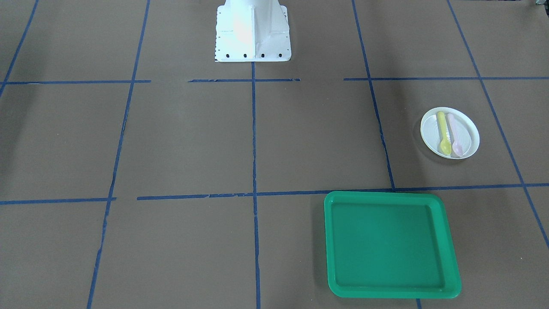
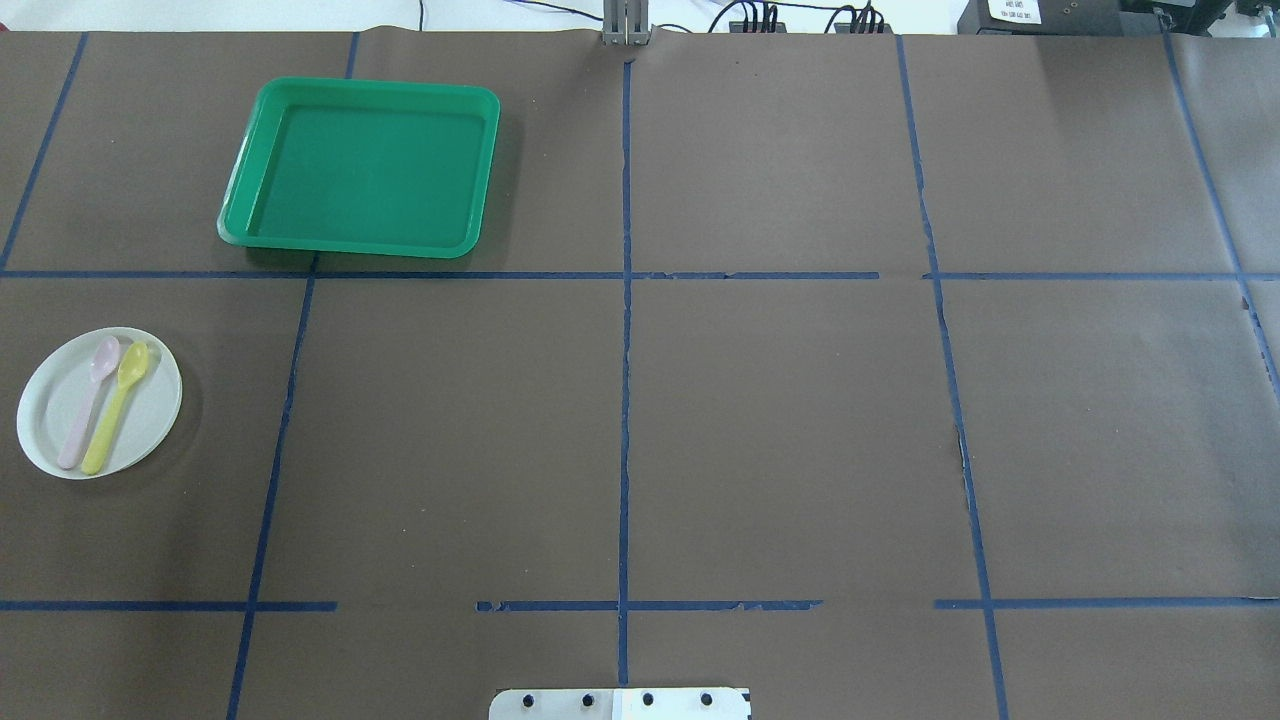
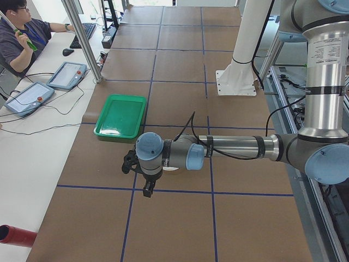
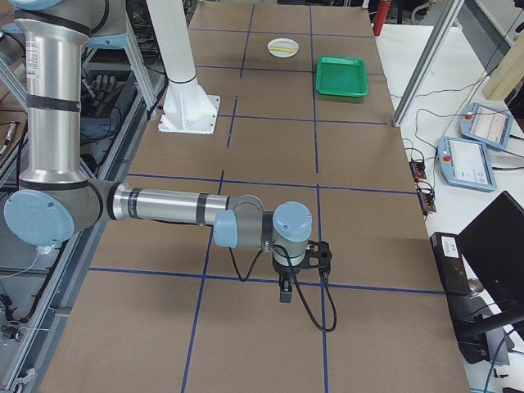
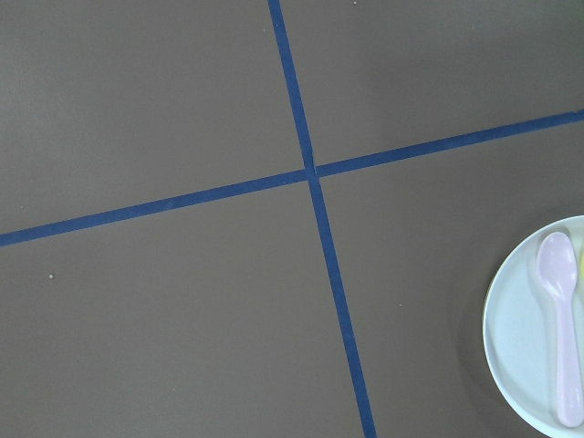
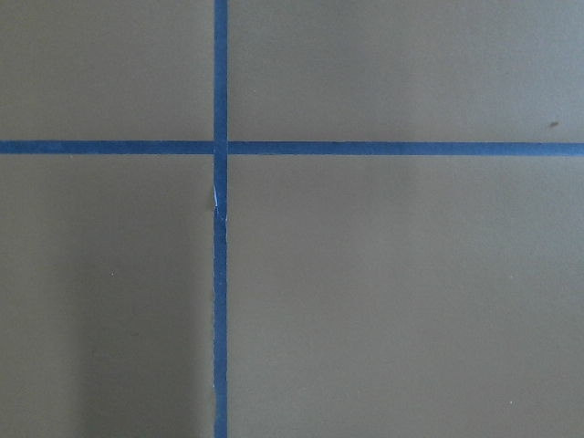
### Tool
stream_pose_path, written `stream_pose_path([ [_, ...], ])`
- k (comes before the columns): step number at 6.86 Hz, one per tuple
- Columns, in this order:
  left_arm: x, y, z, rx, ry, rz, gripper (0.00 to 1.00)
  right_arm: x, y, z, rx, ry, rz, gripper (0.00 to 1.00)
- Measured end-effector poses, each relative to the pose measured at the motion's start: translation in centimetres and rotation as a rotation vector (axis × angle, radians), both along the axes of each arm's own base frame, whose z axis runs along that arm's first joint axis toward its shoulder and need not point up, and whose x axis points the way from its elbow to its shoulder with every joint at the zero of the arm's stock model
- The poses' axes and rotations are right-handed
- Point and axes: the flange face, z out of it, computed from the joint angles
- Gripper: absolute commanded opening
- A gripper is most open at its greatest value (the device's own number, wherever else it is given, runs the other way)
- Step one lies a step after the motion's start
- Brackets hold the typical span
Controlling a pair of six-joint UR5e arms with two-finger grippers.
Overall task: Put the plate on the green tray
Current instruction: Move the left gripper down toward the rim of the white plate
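Observation:
The white plate (image 1: 471, 138) lies on the brown table and carries a pink spoon (image 1: 454, 135) and a yellow spoon (image 1: 442, 134). In the overhead view the plate (image 2: 45, 420) is at the left edge, and the green tray (image 2: 370, 165) lies empty beyond it at the back left. The tray also shows in the front view (image 1: 386, 244). The left wrist view catches the plate's edge (image 5: 520, 351) at lower right. My left gripper (image 3: 146, 188) hangs over the table near the plate; I cannot tell whether it is open. My right gripper (image 4: 284, 293) is far from both; I cannot tell its state.
The robot's white base (image 1: 252, 34) stands at the table's near-robot edge. Blue tape lines (image 2: 625, 300) form a grid on the brown cover. An operator (image 3: 22, 33) sits at a side desk with tablets (image 3: 30, 95), beyond the table edge.

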Motion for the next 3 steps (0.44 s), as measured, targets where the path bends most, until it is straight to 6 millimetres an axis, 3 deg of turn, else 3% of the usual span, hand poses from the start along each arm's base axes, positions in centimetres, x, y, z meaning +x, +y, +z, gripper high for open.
stream_pose_path([
  [3,0.03,-0.14,-0.60,0.009,0.005,-0.002,1.00,0.00,-0.01,-0.01,0.001,0.000,0.000,1.00],
])
